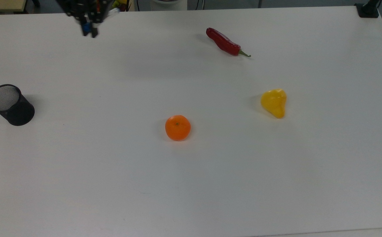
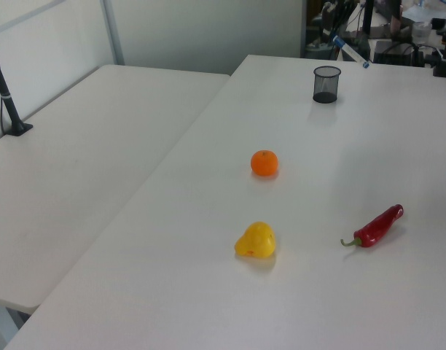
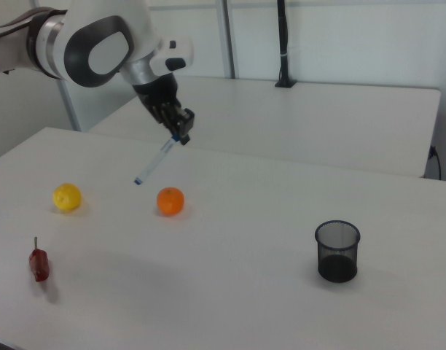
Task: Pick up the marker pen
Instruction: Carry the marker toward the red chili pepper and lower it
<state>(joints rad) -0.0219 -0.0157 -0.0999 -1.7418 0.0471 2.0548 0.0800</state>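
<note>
place: lab | evidence: robot arm [image 3: 92, 44]; plain white tables [image 1: 210, 181]; clamped camera post [image 3: 283, 44]

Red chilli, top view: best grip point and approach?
Probably the thick middle of the red chilli, coming from straight above and closing across its long axis. It lies flat on the table, slanting from the top view's upper left to lower right; the green stem looks too thin to hold. The hand is shut on the marker pen now.
</note>
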